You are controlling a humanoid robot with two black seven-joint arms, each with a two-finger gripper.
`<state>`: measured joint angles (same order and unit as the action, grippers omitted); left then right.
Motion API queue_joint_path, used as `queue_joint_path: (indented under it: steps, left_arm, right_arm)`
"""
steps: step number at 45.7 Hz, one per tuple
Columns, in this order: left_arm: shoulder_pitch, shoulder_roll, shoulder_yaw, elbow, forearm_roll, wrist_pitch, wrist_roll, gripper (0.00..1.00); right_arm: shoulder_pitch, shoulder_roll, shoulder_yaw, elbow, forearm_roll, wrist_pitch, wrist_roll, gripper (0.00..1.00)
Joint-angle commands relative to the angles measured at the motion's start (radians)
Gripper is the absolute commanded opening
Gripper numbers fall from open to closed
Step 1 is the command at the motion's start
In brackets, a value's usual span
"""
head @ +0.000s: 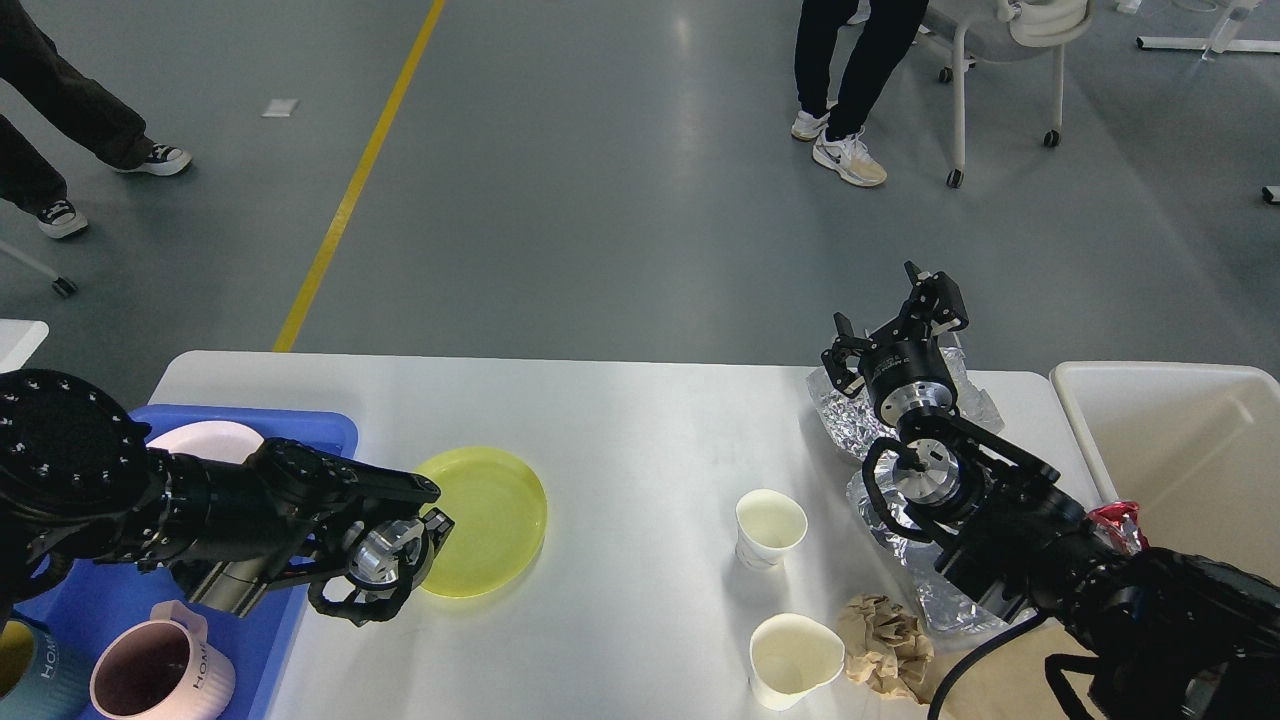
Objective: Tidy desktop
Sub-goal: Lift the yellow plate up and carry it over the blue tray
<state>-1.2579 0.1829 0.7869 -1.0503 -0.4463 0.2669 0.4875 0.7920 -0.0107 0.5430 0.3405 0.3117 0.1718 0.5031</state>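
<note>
left gripper [432,545] – at yellow plate [490,520], fingers hidden, grip unclear | right gripper [897,318] – fingers spread, empty

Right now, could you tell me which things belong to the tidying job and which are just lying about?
Job: desktop, yellow plate, two paper cups, crumpled foil, brown paper wad, blue tray, bin.

Bystanders: chair, people's legs, floor line.
</note>
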Motion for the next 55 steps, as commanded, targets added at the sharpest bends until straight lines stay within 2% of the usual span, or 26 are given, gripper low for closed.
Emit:
queue_joint_path:
  steps: [1,9,11,14,21,23,27,32,39,43,44,50,55]
  left_arm:
    - [-0.069,0.027,0.0,-0.05,0.005,-0.015,0.017,0.0]
    - [-0.208,0.105,0.015,-0.134,0.003,-0.103,0.046,0.0]
    - [-0.247,0.118,0.018,-0.145,0.003,-0.138,0.071,0.0]
    - [-0.29,0.135,0.023,-0.155,0.005,-0.179,0.132,0.0]
    - [-0.394,0.135,0.026,-0.181,0.005,-0.228,0.315,0.0]
    - [-0.425,0.139,0.02,-0.191,0.005,-0.245,0.353,0.0]
    - [-0.488,0.162,0.017,-0.195,0.006,-0.302,0.393,0.0]
    - [-0.573,0.234,0.018,-0.197,0.009,-0.44,0.413,0.0]
    - [-0.719,0.374,0.029,-0.195,0.044,-0.754,0.419,0.0]
    - [-0.791,0.447,0.015,-0.195,0.112,-0.897,0.419,0.0]
    - [-0.82,0.479,0.012,-0.195,0.141,-0.958,0.416,0.0]
    - [-0.891,0.552,-0.006,-0.191,0.207,-1.086,0.413,0.0]
    - [-0.907,0.589,-0.034,-0.191,0.233,-1.121,0.413,0.0]
  right_arm:
    - [0.0,0.0,0.0,0.0,0.0,0.0,0.0,1.0]
    - [0.001,0.0,0.0,0.0,0.0,0.0,0.0,1.0]
    - [0.001,0.0,0.0,0.0,0.0,0.0,0.0,1.0]
    - [0.0,0.0,0.0,0.0,0.0,0.0,0.0,1.0]
    - [0.0,0.0,0.0,0.0,0.0,0.0,0.0,1.0]
    - [0.001,0.0,0.0,0.0,0.0,0.0,0.0,1.0]
    - [0.001,0.0,0.0,0.0,0.0,0.0,0.0,1.0]
    - [0.001,0.0,0.0,0.002,0.0,0.0,0.0,1.0]
    - [0.001,0.0,0.0,0.0,0.0,0.0,0.0,1.0]
    - [0.0,0.0,0.0,0.002,0.0,0.0,0.0,1.0]
    - [0.001,0.0,0.0,0.002,0.0,0.0,0.0,1.0]
    - [0.001,0.0,0.0,0.0,0.0,0.0,0.0,1.0]
    - [0.0,0.0,0.0,0.002,0.0,0.0,0.0,1.0]
